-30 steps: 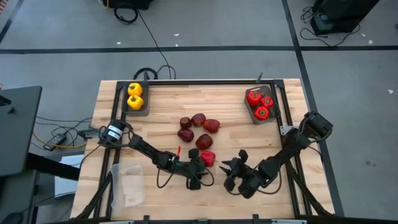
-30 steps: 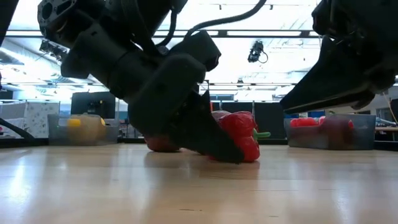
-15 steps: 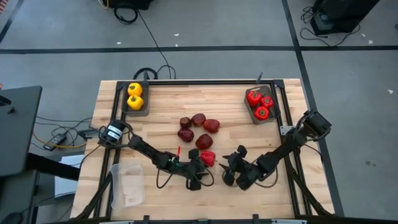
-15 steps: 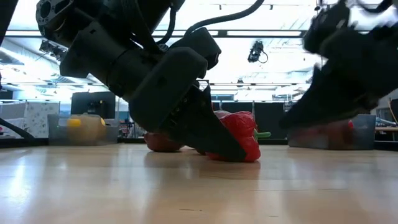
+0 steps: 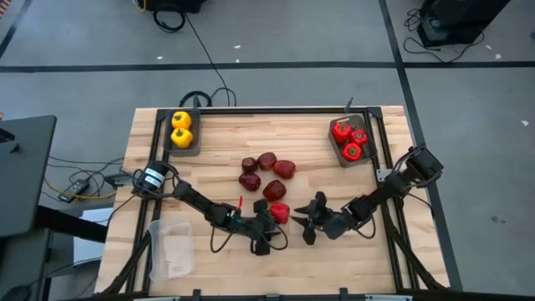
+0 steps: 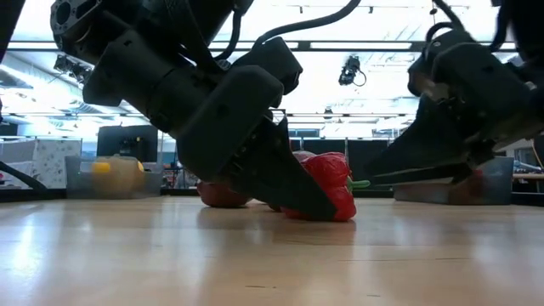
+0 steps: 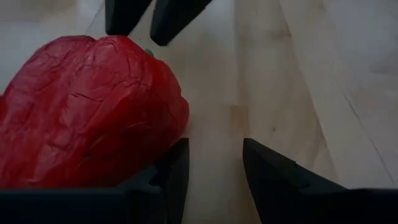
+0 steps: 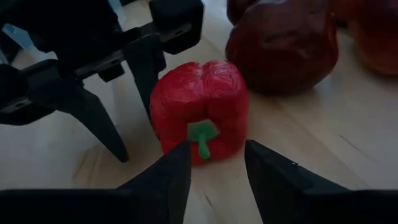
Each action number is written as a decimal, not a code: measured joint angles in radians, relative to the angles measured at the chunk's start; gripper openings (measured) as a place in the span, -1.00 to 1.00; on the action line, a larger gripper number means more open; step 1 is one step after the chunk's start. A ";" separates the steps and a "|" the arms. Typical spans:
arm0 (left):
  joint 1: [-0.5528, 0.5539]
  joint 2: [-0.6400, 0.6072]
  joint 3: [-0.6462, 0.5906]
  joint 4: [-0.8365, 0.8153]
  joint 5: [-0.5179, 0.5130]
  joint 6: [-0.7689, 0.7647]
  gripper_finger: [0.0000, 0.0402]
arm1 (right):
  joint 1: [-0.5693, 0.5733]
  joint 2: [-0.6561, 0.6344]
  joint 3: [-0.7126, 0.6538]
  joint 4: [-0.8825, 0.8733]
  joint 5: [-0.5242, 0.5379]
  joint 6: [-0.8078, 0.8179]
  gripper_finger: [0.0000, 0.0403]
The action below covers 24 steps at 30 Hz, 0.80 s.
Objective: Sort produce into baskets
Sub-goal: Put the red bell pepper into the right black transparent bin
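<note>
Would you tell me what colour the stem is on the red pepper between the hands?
Green; the stem shows best in the right wrist view.

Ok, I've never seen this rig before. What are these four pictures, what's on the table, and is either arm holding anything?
Two robot arms work at a wooden table. One camera looks down from above, one sits at tabletop level, and one rides on each wrist. Yellow peppers fill one grey tray, red peppers another; a clear tray lies near the front, and dark maroon fruits sit mid-table. The left gripper stands beside a loose red pepper; the right gripper points at it, jaws apart. Nothing is held.
</note>
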 joint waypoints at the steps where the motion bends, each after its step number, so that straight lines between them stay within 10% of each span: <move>1: 0.003 0.000 0.000 0.000 0.000 0.000 -0.22 | -0.009 0.000 0.000 0.007 -0.018 -0.005 -0.21; 24: 0.014 0.000 0.000 0.001 -0.011 -0.021 -0.22 | -0.076 0.000 0.000 0.019 -0.138 -0.088 -0.51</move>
